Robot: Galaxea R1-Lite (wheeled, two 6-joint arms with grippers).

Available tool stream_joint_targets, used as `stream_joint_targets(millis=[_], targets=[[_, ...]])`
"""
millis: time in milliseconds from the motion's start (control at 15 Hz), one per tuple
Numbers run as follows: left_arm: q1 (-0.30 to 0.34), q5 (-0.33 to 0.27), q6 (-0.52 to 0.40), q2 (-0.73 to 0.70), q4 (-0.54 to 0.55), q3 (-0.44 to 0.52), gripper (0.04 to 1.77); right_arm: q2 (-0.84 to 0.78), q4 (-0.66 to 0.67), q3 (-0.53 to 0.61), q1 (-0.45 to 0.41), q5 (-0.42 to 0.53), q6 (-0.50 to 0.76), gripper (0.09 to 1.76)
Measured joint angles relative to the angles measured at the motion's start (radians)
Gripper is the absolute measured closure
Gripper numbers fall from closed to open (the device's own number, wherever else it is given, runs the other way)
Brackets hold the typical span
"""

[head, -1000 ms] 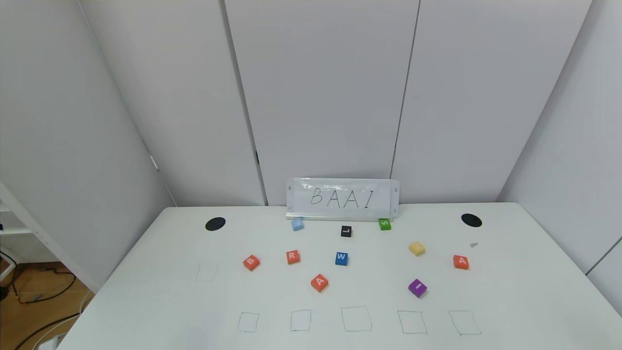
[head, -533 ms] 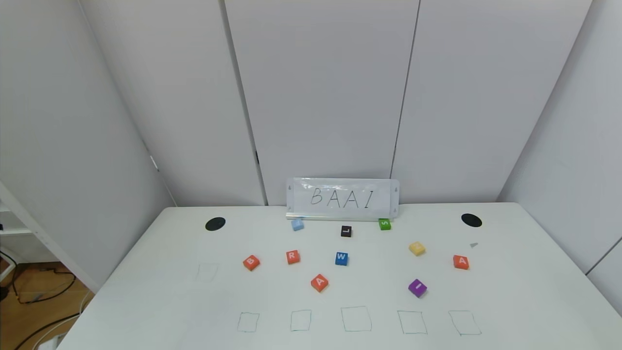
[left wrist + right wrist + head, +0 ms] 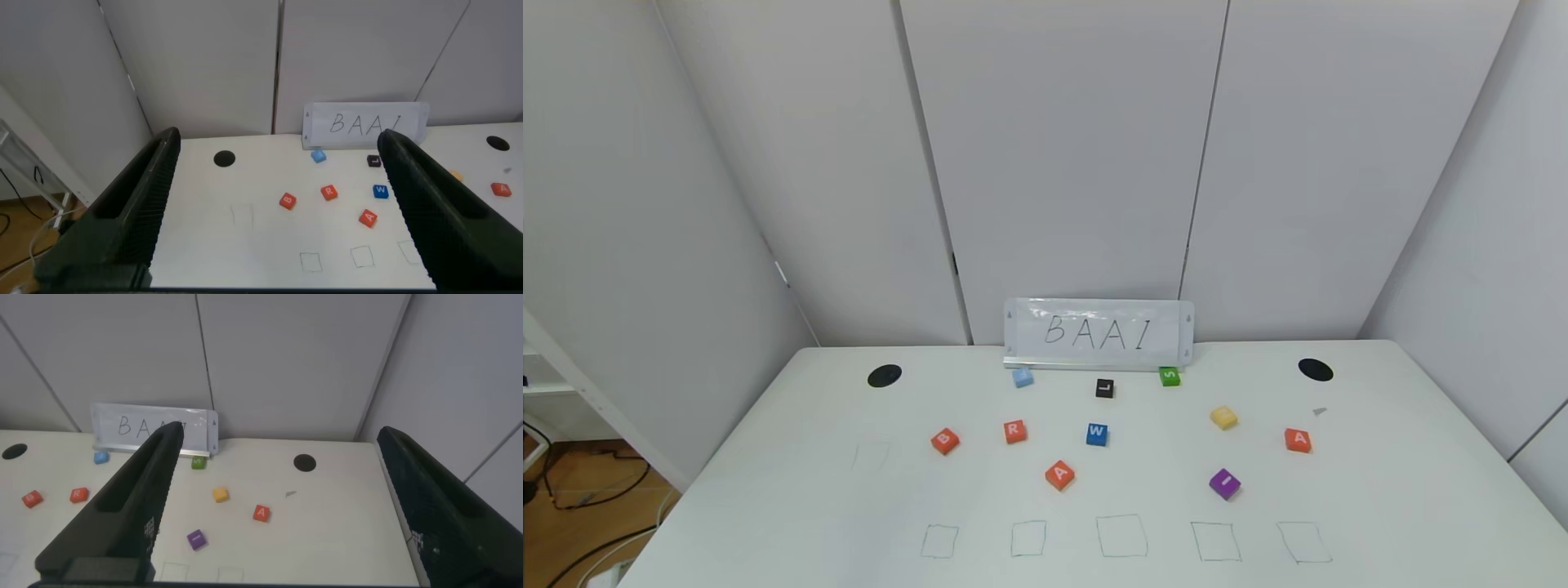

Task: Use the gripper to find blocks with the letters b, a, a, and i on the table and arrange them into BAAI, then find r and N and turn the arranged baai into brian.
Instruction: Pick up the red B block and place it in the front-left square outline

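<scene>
On the white table (image 3: 768,506) lie the orange-red B block (image 3: 945,441), one orange-red A block (image 3: 1059,475), a second A block (image 3: 1298,440) and the purple I block (image 3: 1224,483), all apart from one another. The orange-red R block (image 3: 1015,432) lies between B and a blue W block (image 3: 1097,434). I cannot make out an N on any block. Neither gripper shows in the head view. My left gripper (image 3: 278,212) is open and empty, high above the table's left side. My right gripper (image 3: 278,506) is open and empty, high above the right side.
A BAAI sign (image 3: 1098,333) stands at the back edge. Near it lie a light blue block (image 3: 1023,376), a black L block (image 3: 1104,388), a green S block (image 3: 1170,376) and a yellow block (image 3: 1223,417). Several pen-drawn squares (image 3: 1121,536) line the front edge. Two black spots (image 3: 885,376) mark the far corners.
</scene>
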Motion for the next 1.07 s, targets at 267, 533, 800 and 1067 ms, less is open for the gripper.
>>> stream_joint_targets(millis=[267,533,800,1067], targets=[[-0.002,0.000,0.000,0.278,0.076,-0.236,0.09,0.224,0.002,-0.143,0.015,-0.002,0.007,0.14],[-0.018,-0.001,-0.005,0.524,0.094,-0.374,0.09,0.431,0.015,-0.264,0.051,-0.009,0.042,0.14],[-0.039,-0.006,-0.013,0.717,0.102,-0.404,0.09,0.590,0.035,-0.328,0.080,-0.012,0.078,0.14],[-0.056,-0.011,-0.035,0.859,0.099,-0.405,0.09,0.707,0.035,-0.330,0.088,-0.011,0.118,0.14]])
